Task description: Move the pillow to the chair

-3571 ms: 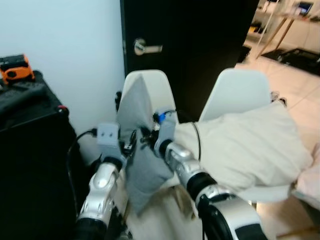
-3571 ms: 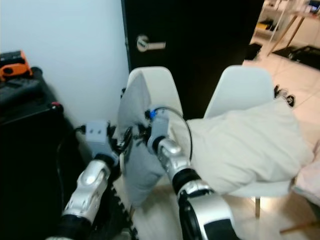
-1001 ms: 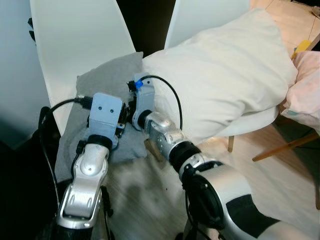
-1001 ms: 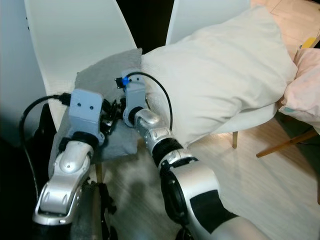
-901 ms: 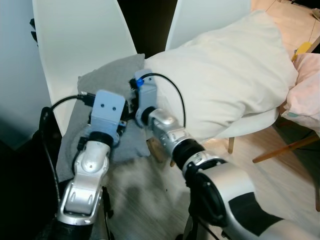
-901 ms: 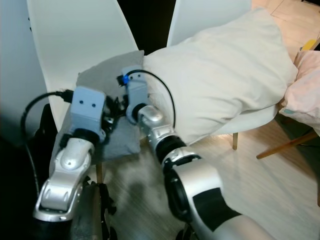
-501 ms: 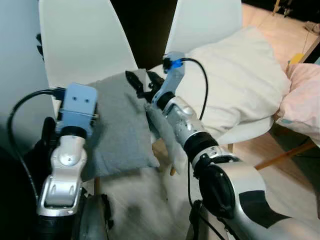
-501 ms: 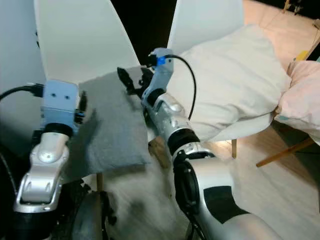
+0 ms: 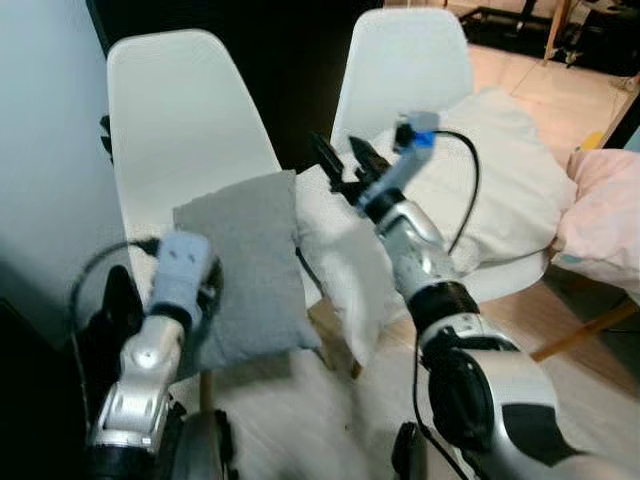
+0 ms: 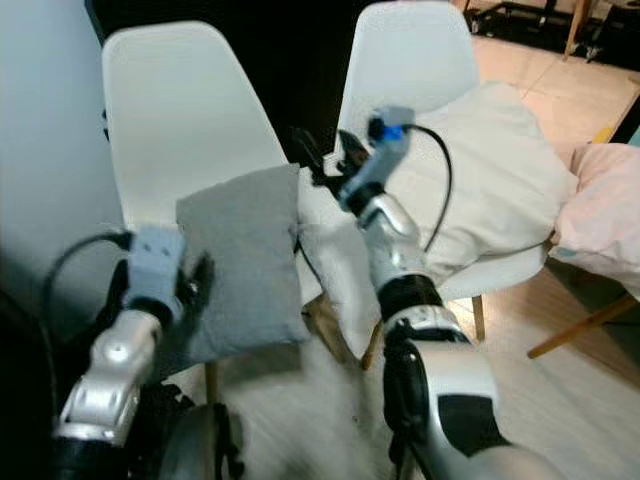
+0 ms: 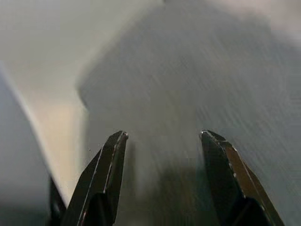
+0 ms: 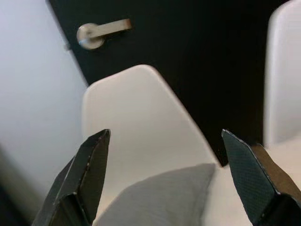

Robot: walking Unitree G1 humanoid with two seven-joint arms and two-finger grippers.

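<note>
The right tool (image 9: 340,156) is raised above the chairs with its two black fingers spread wide and nothing between them; through its wrist camera the fingers frame the back of the white chair (image 12: 141,122), with the door handle (image 12: 96,33) on the black door (image 12: 197,52) behind. The left tool (image 11: 162,155) is low at the front of the same chair, its fingers parted and released, close to the grey pillow (image 9: 250,270) but not gripping it. That pillow lies on the seat of the white chair, leaning back toward the backrest, with its upper corner near the seat's inner edge. Just beside it, a large cream pillow (image 9: 470,180) is spread over the second white chair (image 9: 405,60), and one end of it hangs down between the two chairs, touching the grey pillow's side. Farther to the robot's right a pink pillow (image 9: 605,210) shows at the edge of the head view, above a pale wooden floor (image 10: 560,400).
</note>
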